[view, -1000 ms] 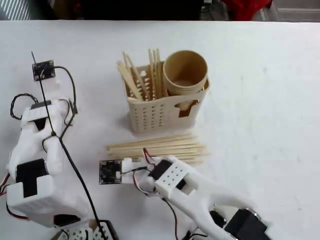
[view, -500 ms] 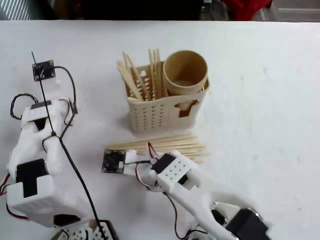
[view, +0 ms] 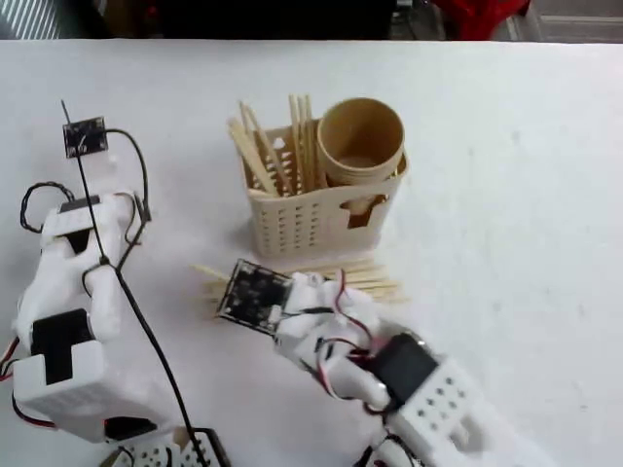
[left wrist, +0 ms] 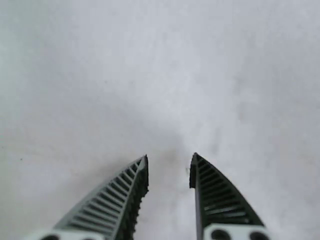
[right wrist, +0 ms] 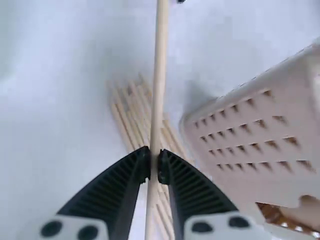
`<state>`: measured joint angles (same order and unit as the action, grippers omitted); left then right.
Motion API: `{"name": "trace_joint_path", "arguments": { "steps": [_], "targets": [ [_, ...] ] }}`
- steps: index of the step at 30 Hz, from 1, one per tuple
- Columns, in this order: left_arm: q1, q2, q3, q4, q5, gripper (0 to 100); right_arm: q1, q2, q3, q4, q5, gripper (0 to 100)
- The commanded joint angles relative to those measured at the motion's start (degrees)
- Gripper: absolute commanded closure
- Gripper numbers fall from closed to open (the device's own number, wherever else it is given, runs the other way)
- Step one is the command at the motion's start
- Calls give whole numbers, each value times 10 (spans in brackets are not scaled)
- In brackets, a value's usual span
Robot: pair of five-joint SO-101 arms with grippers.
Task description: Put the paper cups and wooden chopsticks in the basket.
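Nearest the arms, the left tool (left wrist: 169, 165) hangs over bare white tabletop (view: 506, 195). Its two ribbed jaws are spread a little and hold nothing.

The right tool (right wrist: 154, 157) is pressed together on a single wooden chopstick (right wrist: 161, 75), pinching it between the jaw tips. The stick runs on past the tips and also back between the jaws toward the wrist. It cannot be told whether the stick has cleared the pile beneath it.

This chopstick is probably very light and stiff, with a smooth, narrow surface. It may swivel or slide in so small a pinch. A hold near its middle would likely balance it best. A hold closer to one end would leave more free length to tip down into the basket.

The chopstick is pale, unpainted wood, thin and straight.

Just beyond the right tool, a loose pile of chopsticks (view: 375, 282) lies flat on the tabletop. The sticks lie roughly parallel, close against the front of the basket.

Farther off stands the basket (view: 311, 224), cream plastic with rows of small holes. Several upright chopsticks (view: 292, 136) lean in one side of it. Tan paper cups (view: 360, 136), nested and open-mouthed, sit in the other side.
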<state>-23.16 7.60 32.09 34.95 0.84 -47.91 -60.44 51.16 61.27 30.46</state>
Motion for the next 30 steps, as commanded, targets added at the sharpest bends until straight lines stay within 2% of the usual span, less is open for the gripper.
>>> {"name": "trace_joint_path", "arguments": {
  "steps": [1,6,12,15,18,22,30],
  "targets": [
    [7,-2,-13,-10,-6,845,13,-17,-122,12,-9,982],
    [7,-2,-12,-10,-6,845,14,51,-286,-20,-10,981],
    [7,-2,-12,-10,-6,845,36,153,-375,-251,-75,981],
    [7,-2,-12,-10,-6,845,59,199,-379,-364,-79,981],
    [7,-2,-12,-10,-6,845,87,233,-366,-419,-79,981],
    [7,-2,-13,-10,-6,845,118,257,-323,-467,-79,981],
    [7,-2,-14,-10,-6,845,121,262,-268,-495,-79,980]
  ]
}}
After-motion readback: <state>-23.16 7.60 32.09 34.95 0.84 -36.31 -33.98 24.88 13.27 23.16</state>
